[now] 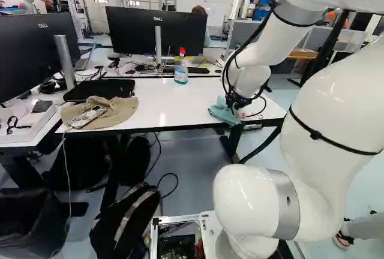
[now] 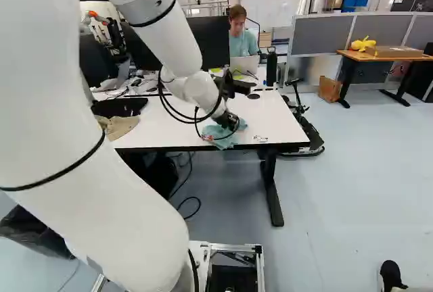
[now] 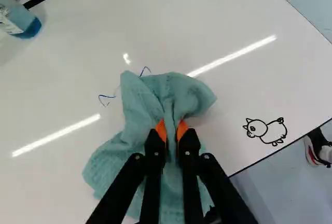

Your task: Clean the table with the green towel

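By the fingers [image 3: 154, 146] of the gripper [image 2: 231, 123], the towel [image 3: 137, 107] is gripped, bunched on the table [image 3: 67, 73]; blue marks [image 3: 107, 96] are seen beside the towel, a drawing [image 3: 267, 131] near the table's edge, a bottle [image 3: 18, 19] well apart

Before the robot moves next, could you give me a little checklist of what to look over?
1. Gripper holding the towel: ok, a fold is pinched between its fingers.
2. Towel resting on the table: ok.
3. Bottle clear of the towel: ok, it stands upright, apart from it.
4. Table free of marks: not ok, blue lines and a black animal drawing show.
5. Table under the towel clean: cannot tell, it's covered.
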Available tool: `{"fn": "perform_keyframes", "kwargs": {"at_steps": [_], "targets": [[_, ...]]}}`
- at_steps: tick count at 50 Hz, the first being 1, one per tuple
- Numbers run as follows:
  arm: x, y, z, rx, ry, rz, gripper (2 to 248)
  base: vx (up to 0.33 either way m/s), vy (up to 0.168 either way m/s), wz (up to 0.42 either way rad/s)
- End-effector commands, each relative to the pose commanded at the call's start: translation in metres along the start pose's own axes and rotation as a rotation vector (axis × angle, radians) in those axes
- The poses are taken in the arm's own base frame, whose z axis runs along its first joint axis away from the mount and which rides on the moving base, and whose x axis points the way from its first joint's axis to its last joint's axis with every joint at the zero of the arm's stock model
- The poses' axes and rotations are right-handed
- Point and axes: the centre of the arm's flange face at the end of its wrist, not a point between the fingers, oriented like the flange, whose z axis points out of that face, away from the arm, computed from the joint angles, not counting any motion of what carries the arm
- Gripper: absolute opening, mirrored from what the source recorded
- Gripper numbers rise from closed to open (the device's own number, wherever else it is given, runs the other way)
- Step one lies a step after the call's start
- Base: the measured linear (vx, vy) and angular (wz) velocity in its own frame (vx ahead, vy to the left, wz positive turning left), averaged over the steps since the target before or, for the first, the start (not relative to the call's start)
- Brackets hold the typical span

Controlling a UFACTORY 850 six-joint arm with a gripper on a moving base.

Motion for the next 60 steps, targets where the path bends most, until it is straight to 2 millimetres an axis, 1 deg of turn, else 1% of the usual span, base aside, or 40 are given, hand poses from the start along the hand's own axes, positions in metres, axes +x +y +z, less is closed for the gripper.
{"fn": "perform_keyframes", "kwargs": {"at_steps": [22, 33, 48, 60], "targets": [[-0.014, -0.032, -0.007, 0.05, -0.007, -0.068, 42, 0.0, 0.0, 0.0], [-0.017, -0.05, -0.007, 0.077, -0.011, -0.104, 42, 0.0, 0.0, 0.0], [-0.011, -0.076, 0.0, 0.11, -0.015, -0.148, 42, 0.0, 0.0, 0.0], [0.001, -0.093, 0.01, 0.127, -0.016, -0.17, 42, 0.0, 0.0, 0.0]]}}
